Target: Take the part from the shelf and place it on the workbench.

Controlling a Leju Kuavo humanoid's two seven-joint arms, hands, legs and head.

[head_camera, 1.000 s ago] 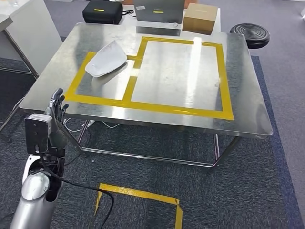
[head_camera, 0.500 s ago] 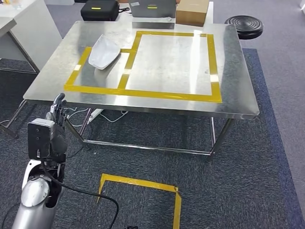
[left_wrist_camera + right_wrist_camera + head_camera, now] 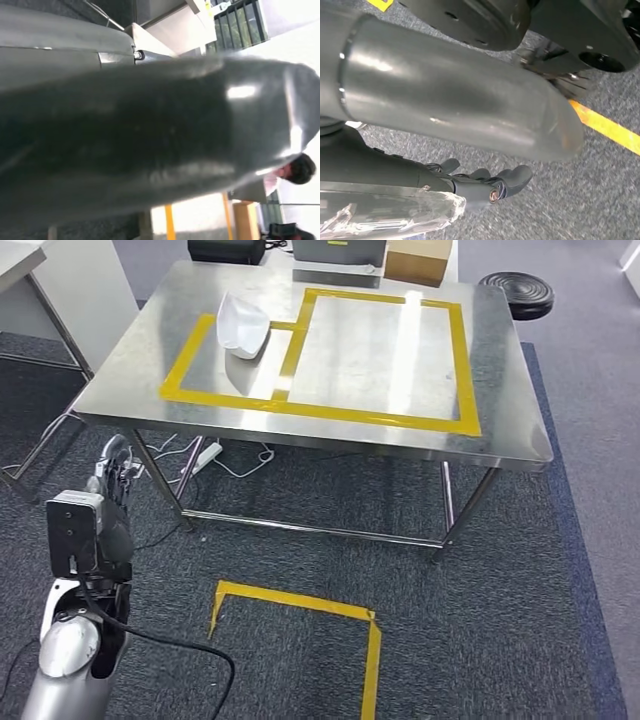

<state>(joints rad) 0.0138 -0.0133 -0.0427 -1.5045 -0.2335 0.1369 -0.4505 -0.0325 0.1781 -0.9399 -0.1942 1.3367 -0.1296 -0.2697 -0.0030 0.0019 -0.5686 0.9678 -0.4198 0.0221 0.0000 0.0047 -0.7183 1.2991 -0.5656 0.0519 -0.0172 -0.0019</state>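
The white curved part (image 3: 241, 325) lies on the steel workbench (image 3: 377, 350), inside the smaller yellow-taped rectangle at its far left. My left hand (image 3: 112, 472) hangs low at the left, below the table's near left corner and well short of the part, with its fingers apart and nothing in them. In the left wrist view a dark blurred surface sits close to the lens. My right hand (image 3: 486, 182) hangs over the grey carpet with its dark fingers stretched out and empty.
A yellow tape outline (image 3: 302, 602) marks the carpet in front of the table. A black stool (image 3: 517, 292) stands at the far right corner; a cardboard box (image 3: 419, 258) and a black case (image 3: 226, 250) lie behind. A white desk (image 3: 68, 280) stands left. A person (image 3: 298, 170) is nearby.
The whole picture has shifted, so the camera has moved: the table now sits higher and farther off. The part has turned on the table. My left hand hangs lower, under the table edge.
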